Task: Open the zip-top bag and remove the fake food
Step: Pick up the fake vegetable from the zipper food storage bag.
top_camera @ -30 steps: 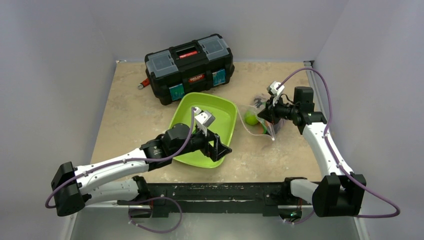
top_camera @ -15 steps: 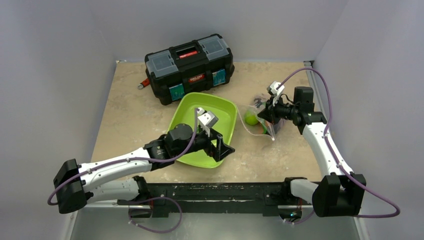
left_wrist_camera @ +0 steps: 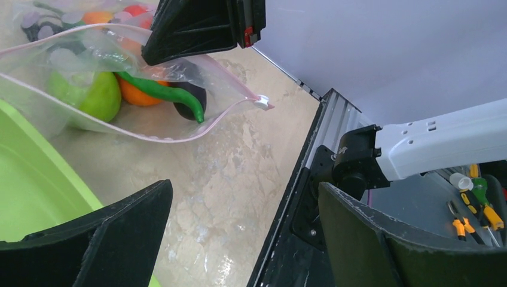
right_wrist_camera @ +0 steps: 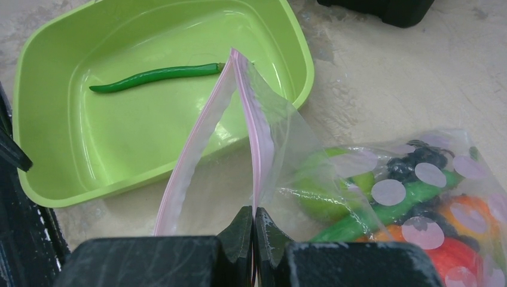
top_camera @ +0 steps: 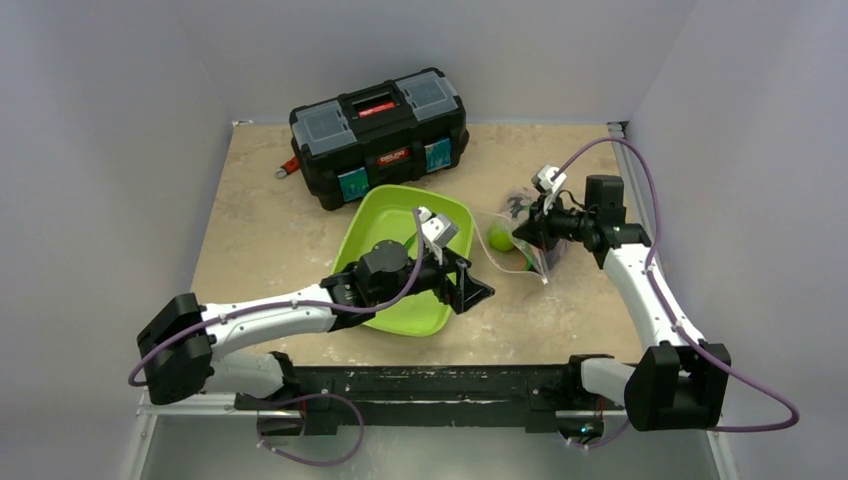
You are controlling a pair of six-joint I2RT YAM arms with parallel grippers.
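Top view, bag: bag [top_camera: 535, 262] lies right of the tray [top_camera: 372, 215], with food inside.
Top view, right gripper: right gripper [top_camera: 527, 235] is clamped on the bag's mouth edge.
Top view, left gripper: left gripper [top_camera: 470, 292] has its jaws wide apart and empty, near the bag.
Top view, writing: toolbox [top_camera: 380, 135] has red labels, too small to read.
Left wrist, next move: the mouth gapes toward the jaws. Enter low between the pink strips and take the bean [left_wrist_camera: 173, 95] first, avoiding the film.
Right wrist, grip: fingers are pressed together on one strip. Hold it high.
Right wrist, tray: second bean [right_wrist_camera: 155, 76] lies inside.
Right wrist, writing: pale dots only.
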